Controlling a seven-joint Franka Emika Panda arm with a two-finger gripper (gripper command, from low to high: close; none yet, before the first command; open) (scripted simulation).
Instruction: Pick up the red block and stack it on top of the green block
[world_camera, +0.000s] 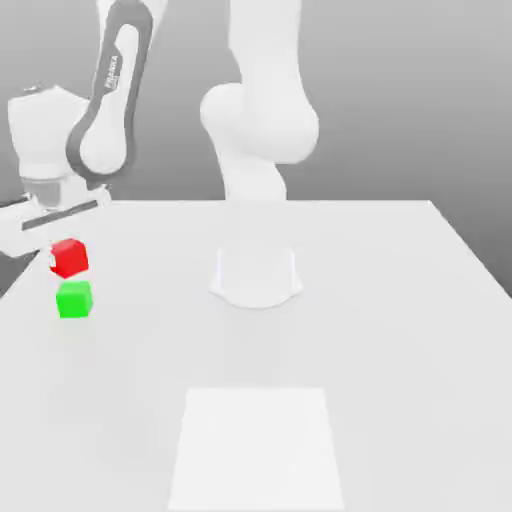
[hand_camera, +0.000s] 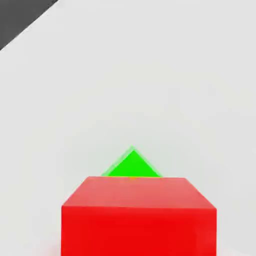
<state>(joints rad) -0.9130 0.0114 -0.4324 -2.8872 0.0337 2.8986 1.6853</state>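
Above the green block (world_camera: 74, 299), exterior view: red block (world_camera: 69, 257), raised clear of the white table (world_camera: 400, 330), a narrow gap between the two cubes. Gripper (world_camera: 58, 256) at the red block, jaws closed on it and carrying it. Green block resting on the table, well apart from the robot base (world_camera: 255, 275). Hand view: red block (hand_camera: 139, 216) held close; green block (hand_camera: 132, 166) beyond it, one corner showing, turned relative to the red block.

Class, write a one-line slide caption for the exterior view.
Panda gripper holds the red block just above the green block near the white table's left edge.
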